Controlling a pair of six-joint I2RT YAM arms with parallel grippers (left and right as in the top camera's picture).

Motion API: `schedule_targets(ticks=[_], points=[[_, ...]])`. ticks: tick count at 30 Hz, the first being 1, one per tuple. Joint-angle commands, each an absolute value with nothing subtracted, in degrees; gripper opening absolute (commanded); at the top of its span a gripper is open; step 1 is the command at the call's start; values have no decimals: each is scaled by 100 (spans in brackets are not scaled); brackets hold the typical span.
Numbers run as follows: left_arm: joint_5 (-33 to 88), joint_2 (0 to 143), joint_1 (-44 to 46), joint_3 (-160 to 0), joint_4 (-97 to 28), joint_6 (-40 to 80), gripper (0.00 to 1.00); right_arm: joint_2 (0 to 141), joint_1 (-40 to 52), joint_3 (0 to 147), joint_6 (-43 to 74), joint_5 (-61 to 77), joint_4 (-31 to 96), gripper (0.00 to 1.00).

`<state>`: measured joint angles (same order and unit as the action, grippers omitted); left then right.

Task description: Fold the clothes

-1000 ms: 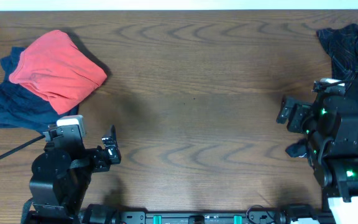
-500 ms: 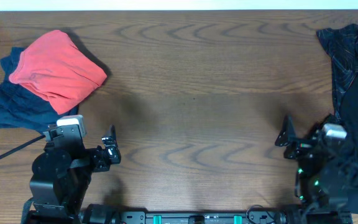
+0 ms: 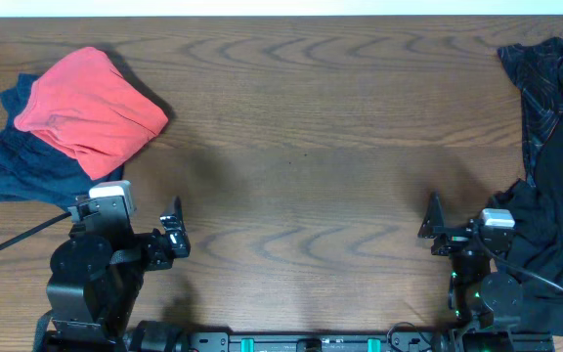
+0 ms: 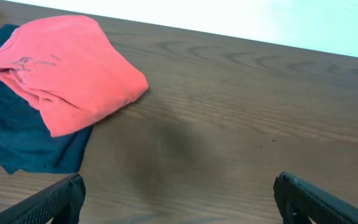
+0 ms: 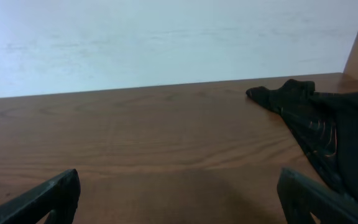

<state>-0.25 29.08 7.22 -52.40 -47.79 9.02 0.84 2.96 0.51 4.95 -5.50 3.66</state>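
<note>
Change: right end effector has drawn back toward the near edge of the bench.
Grip: right end effector and left end effector both spread wide, empty.
Clothes: coral-red shirt atop navy garment, far left; black garments, right edge.

Honestly nothing here is readable. The closest thing is a small dark-and-white print on the coral-red shirt, seen from the left wrist view. It's just a few faint squiggly marks near the shirt's left side, too small and blurry to make out any letters or brand. From overhead it doesn't show up at all.
</note>
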Motion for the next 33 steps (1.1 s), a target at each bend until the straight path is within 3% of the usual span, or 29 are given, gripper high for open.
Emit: schedule_targets(ticks=[1,33], points=[[-71,2891,720,-5212,-4779,930,98,38,338,30,290,-429,386,99],[-108,2714,550,-5194,-5033,801,98,38,338,30,290,-429,386,99]])
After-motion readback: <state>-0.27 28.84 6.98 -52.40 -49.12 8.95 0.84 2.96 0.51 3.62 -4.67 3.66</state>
